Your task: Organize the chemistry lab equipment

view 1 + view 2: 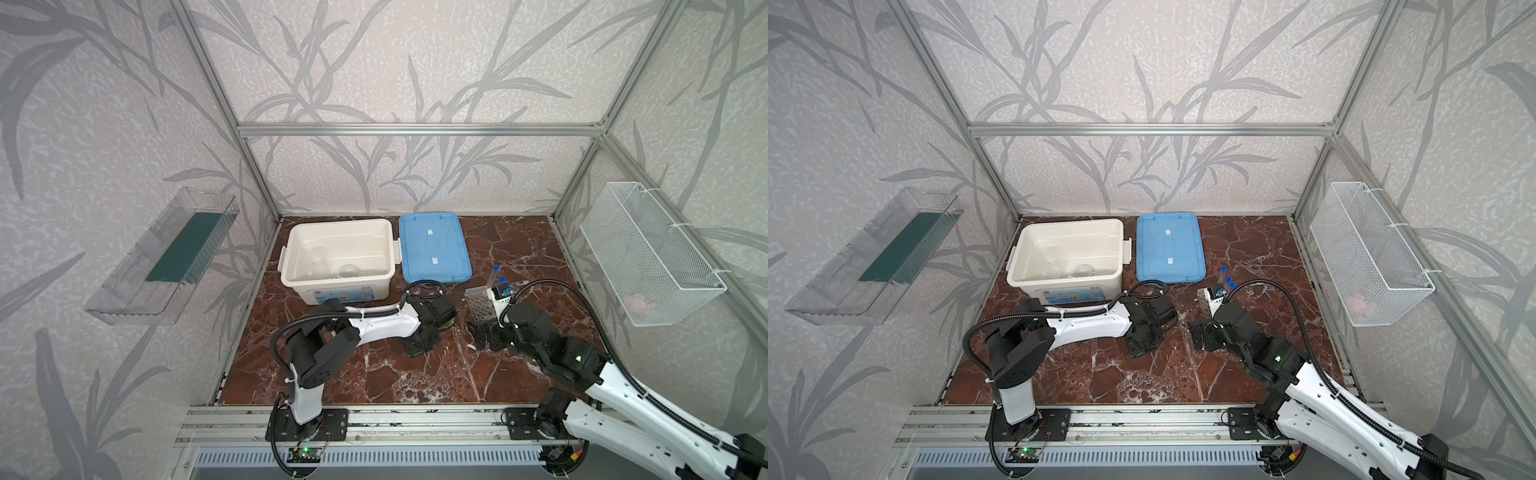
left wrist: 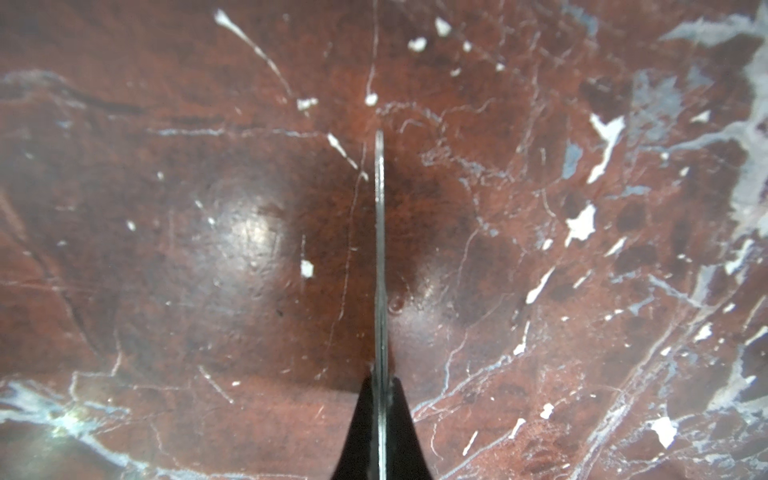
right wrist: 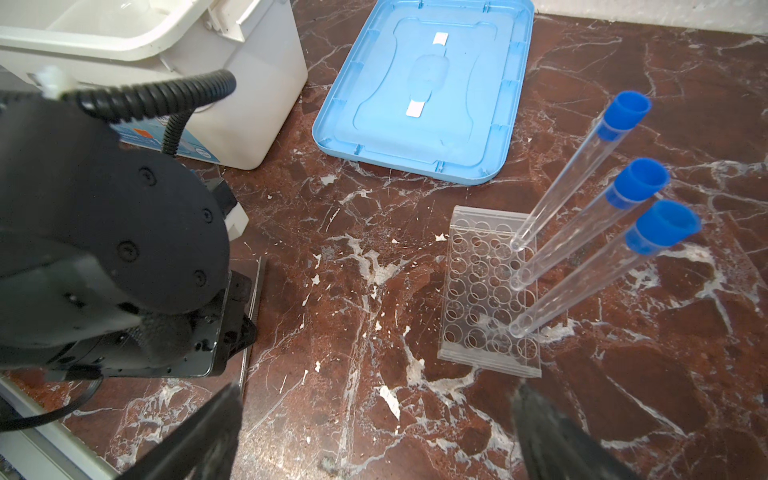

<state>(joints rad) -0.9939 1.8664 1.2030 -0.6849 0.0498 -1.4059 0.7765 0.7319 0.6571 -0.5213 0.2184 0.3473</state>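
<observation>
three long clear blue-capped test tubes [image 3: 582, 232] stand in the clear holed plastic rack [image 3: 478, 299], right of centre in both top views; small clear glassware [image 1: 332, 270] lies in the open white plastic box [image 1: 291, 266], centre-left; the right gripper [image 3: 376, 390] gapes wide, empty, near the rack; the left gripper [image 2: 379, 141] is closed on a long thin metal tool over the red marble tabletop [image 2: 166, 208]
</observation>
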